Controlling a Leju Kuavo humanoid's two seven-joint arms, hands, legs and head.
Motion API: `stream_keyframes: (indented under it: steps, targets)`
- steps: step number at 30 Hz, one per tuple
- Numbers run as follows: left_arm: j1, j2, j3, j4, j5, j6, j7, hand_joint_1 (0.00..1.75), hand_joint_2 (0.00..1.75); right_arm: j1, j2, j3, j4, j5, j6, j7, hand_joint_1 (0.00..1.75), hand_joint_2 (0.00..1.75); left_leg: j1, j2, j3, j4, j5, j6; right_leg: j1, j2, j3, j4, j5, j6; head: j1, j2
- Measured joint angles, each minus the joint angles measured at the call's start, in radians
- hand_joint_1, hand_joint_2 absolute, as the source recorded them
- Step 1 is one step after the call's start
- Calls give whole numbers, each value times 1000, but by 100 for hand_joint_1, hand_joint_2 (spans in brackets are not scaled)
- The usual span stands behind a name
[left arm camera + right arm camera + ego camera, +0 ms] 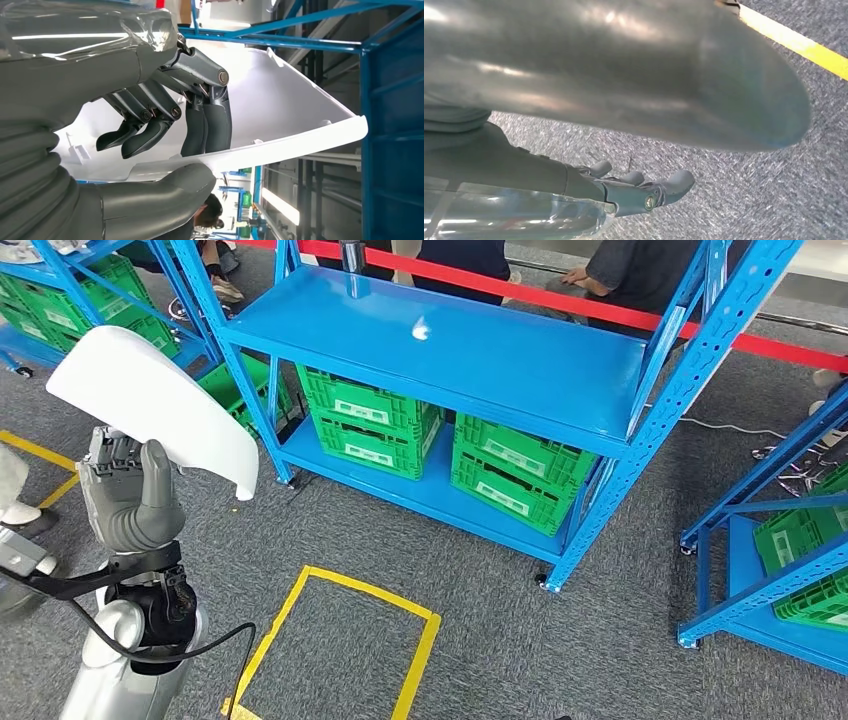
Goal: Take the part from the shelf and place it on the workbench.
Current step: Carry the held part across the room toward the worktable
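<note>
White part (150,400) gripped in left hand (130,495), held high at 9 o'clock, off the blue shelf (450,340). Right hand (644,187) hangs unclenched, holding nothing. Carry step; next, find the worktop.

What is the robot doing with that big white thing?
The robot's left hand is holding a curved white plastic part up in the air, thumb on one side and fingers on the other. The blue shelf in front of it has a bare top, with green crates stacked underneath. Its right hand holds nothing and hangs above the grey carpet. A yellow tape rectangle marks the floor. People stand behind a red barrier. The part has not been set down yet.
</note>
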Motion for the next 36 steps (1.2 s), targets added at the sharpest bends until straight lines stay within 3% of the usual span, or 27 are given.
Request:
stream_keyframes:
  steps: [2,4,5,6,7,9,11,13,15,17,19,21,22,23,24,26,28,30,31,33,34,36]
  targets:
    - [0,2,0,0,0,0,0,175,175,-1,1,1,0,0,0,0,0,0,3,29,-21,47,-32,-12,-4,-18,1,-3,4,-12,-2,0]
    - [1,3,-1,0,0,0,-1,175,175,2,2,2,1,-1,0,0,0,0,7,63,-76,170,-99,-24,-3,-37,0,-3,4,-18,-4,0]
    - [2,4,-1,1,0,0,-1,175,175,3,2,2,1,-2,0,0,0,0,9,69,-106,237,-128,-28,-1,-47,0,-3,4,-18,-4,0]
    - [3,4,-1,2,0,1,-1,175,175,4,2,2,1,-4,0,0,0,0,11,72,-125,280,-140,-31,0,-58,-1,-3,3,-18,-4,0]
    - [4,4,-1,3,0,1,-1,175,175,5,2,3,2,-6,0,-1,0,0,12,75,-125,285,-134,-32,0,-69,-1,-3,3,-18,-4,0]
    - [2,5,-2,5,0,2,-1,175,175,5,4,3,2,-11,0,-2,0,0,13,92,-68,184,-79,-27,1,-89,2,-3,1,-18,-4,0]
    - [-2,6,-3,5,1,2,-1,175,175,5,6,3,2,-14,-1,-4,0,0,5,132,2,53,-38,-17,7,-106,4,-2,-2,-14,-4,0]
    - [-6,7,-4,5,2,2,-1,175,175,5,6,4,2,-16,-3,-6,0,0,-5,145,22,6,-33,-5,13,-123,5,-3,-5,-7,-3,0]
    - [-7,8,-4,6,3,3,-2,175,175,4,7,4,2,-18,-5,-9,0,0,-5,122,19,1,-28,8,14,-137,5,-4,-9,3,-3,0]
    - [-9,8,-5,6,3,4,-2,175,175,2,7,4,2,-18,-6,-10,0,0,0,100,23,-10,-19,21,11,-109,-8,28,-31,6,-1,0]
    - [-12,8,-6,6,3,4,-2,175,175,3,7,4,3,-18,-8,-12,0,0,2,79,24,-15,-13,28,9,-59,-64,146,-84,-2,1,0]
    - [-11,7,-7,8,4,4,-2,175,175,8,7,4,4,-18,-9,-12,0,0,1,52,21,-14,-12,30,9,-40,-131,278,-126,-5,1,0]
    - [-10,7,-8,10,4,4,-2,175,175,11,7,5,4,-18,-9,-11,0,0,0,37,21,-13,-12,30,9,-37,-146,299,-126,-1,1,0]
    - [-9,7,-8,12,4,4,-2,175,175,12,7,5,5,-18,-9,-11,0,0,0,22,22,-12,-13,30,8,-34,-140,278,-108,7,1,0]
    - [-8,7,-9,13,4,4,-2,175,175,12,7,5,5,-19,-9,-11,0,0,0,8,23,-10,-13,29,7,-27,-117,218,-77,15,1,0]
    - [-8,7,-9,14,4,4,-2,175,175,11,6,5,6,-19,-9,-11,0,0,-2,-18,20,-5,-15,24,3,13,-57,73,-15,21,1,0]
    - [-7,8,-9,14,4,5,-2,175,175,10,5,5,7,-19,-10,-11,0,0,-3,-39,12,1,-16,15,3,36,-30,10,11,13,0,0]
    - [-4,9,-9,15,5,7,-2,175,175,7,7,5,7,-19,-10,-12,0,0,-2,-55,5,3,-15,6,4,16,-28,9,13,2,0,0]
    - [-3,10,-9,15,5,8,-2,175,175,5,8,5,7,-19,-10,-12,0,0,-2,-44,2,9,-20,1,2,7,-26,8,14,-4,-1,0]
    - [-4,12,-9,15,5,9,-2,175,175,4,9,5,8,-19,-10,-12,0,0,-2,13,-27,72,-57,-11,-3,-15,-21,5,14,-19,-4,0]
    - [-4,13,-9,15,5,10,-2,175,175,5,8,5,8,-19,-10,-12,0,0,0,46,-56,134,-88,-17,0,-26,-18,5,11,-25,-6,0]
    - [-2,14,-9,16,5,10,-2,175,175,9,9,5,8,-19,-10,-12,0,0,7,70,-125,268,-141,-25,3,-51,-17,5,8,-32,-7,0]
